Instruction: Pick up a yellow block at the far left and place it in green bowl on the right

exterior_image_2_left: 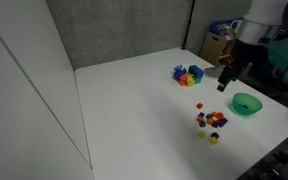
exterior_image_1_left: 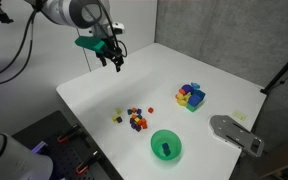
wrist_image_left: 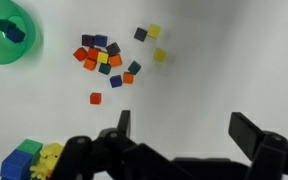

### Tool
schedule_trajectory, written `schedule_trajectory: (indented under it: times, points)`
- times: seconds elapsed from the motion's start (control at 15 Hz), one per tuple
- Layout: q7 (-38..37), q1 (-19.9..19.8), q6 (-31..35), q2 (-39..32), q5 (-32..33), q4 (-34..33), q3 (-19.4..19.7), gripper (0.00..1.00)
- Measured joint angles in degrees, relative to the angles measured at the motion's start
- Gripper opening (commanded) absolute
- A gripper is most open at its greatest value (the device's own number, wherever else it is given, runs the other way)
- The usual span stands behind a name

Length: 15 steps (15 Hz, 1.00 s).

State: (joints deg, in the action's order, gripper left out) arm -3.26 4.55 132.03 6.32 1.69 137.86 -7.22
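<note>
Wrist view: my black Robotiq gripper (wrist_image_left: 184,138) hangs well above the white tabletop (wrist_image_left: 214,70). Jaws are spread wide w/ nothing between them. The fingers (wrist_image_left: 246,132) stand far apart and I see only bare table in the gap. In both exterior views the hand is up in the air, touching nothing.

Positions from the hand, per wrist cam:
- A small yellow cube (wrist_image_left: 160,55) lies ahead of the fingers, a bit left of the gap's centre. A second yellow cube (wrist_image_left: 153,31) sits just beyond it, not touching. Can't tell which one the task means.
- Both are at the right edge of a loose cluster of small mixed-colour cubes (wrist_image_left: 104,55), ahead-left of the hand.
- The round bright green plastic bowl (wrist_image_left: 9,45) is far ahead-left at the frame corner, well apart from the yellow cubes, w/ a dark blue block (wrist_image_left: 17,33) inside.
- A lone red cube (wrist_image_left: 95,98) lies nearer, just ahead-left of the left finger.
- A pile of larger bright toy bricks (wrist_image_left: 29,160) sits off to the left, about level w/ the fingers.

In an exterior view, a flat grey metal plate (exterior_image_1_left: 234,133) lies near the table edge, well away from the hand.
</note>
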Motion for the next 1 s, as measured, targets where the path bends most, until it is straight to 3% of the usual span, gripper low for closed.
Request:
schedule_trajectory:
  times: [0.6, 1.0]
  points:
    - [-1.95, -0.07, 17.77, -14.31, -0.35, 2.99, 2.49, 1.00]
    - [-2.30, 0.01, 20.14, -18.06, -1.25, 2.94, 2.75, 1.00]
